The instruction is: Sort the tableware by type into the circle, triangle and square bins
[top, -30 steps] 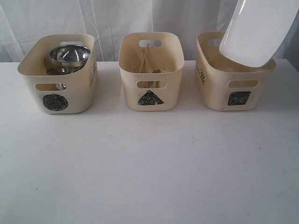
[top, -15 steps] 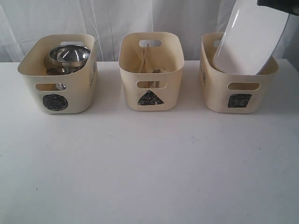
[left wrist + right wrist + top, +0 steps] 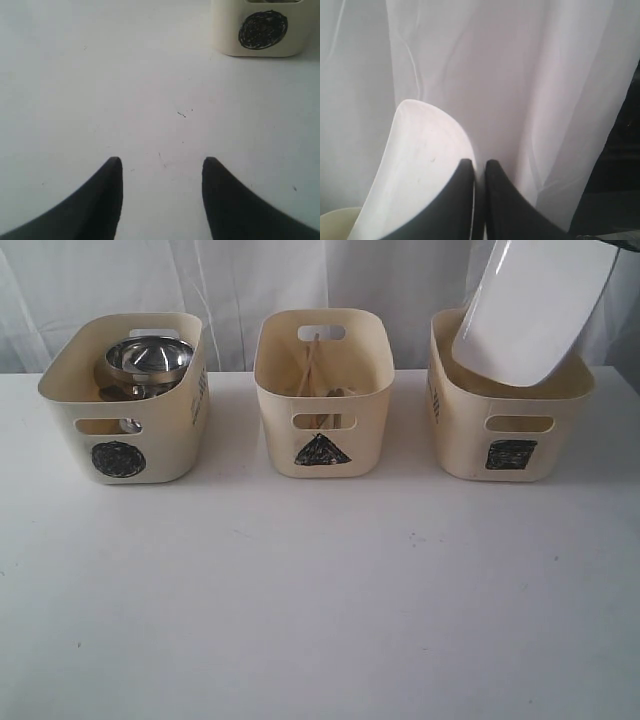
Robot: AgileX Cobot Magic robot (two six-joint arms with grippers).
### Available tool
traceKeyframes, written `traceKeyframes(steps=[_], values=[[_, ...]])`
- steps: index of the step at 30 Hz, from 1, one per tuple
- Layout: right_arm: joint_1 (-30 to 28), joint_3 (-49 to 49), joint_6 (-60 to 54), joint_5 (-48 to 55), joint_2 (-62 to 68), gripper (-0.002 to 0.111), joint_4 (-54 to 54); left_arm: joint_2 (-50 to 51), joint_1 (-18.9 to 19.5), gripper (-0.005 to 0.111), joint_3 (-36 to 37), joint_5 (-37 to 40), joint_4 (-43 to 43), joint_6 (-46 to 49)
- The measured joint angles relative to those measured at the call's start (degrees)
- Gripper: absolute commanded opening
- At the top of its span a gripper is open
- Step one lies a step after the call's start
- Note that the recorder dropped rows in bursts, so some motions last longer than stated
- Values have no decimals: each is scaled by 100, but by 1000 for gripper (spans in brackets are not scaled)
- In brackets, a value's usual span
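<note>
A large white square plate (image 3: 530, 305) hangs tilted, its lower corner just over the square bin (image 3: 470, 435) at the right. My right gripper (image 3: 479, 162) is shut on the plate's (image 3: 420, 160) rim, one finger on each face. The circle bin (image 3: 160, 445) at the left holds a steel bowl (image 3: 150, 357) stacked on other steel pieces. Wooden chopsticks (image 3: 310, 365) lean in the triangle bin (image 3: 350, 430) in the middle. My left gripper (image 3: 161, 160) stands open over bare table, short of the circle bin (image 3: 225, 30), with nothing between its fingers.
A white curtain (image 3: 250, 280) hangs right behind the three bins. The white table (image 3: 320, 590) stretches in front of them. In the right wrist view the curtain (image 3: 530, 75) fills the background.
The plate swung more upright and dipped into the square bin, nudging the bin slightly right, then rose a little. The left gripper has not moved.
</note>
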Motion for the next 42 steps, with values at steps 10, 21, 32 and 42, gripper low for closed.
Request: traceKeyframes(steps=[10, 21, 32, 42], values=[[0, 0, 0, 481, 64, 20, -307, 0, 0, 54, 0, 0, 0, 0], [24, -47, 250, 293, -9, 32, -329, 0, 0, 54, 0, 0, 0, 0], [70, 1388, 344, 539, -2104, 25, 3, 0, 0, 54, 0, 0, 0, 0], [70, 4381, 344, 840, -5244, 0, 64, 0, 0, 54, 0, 0, 0, 0]])
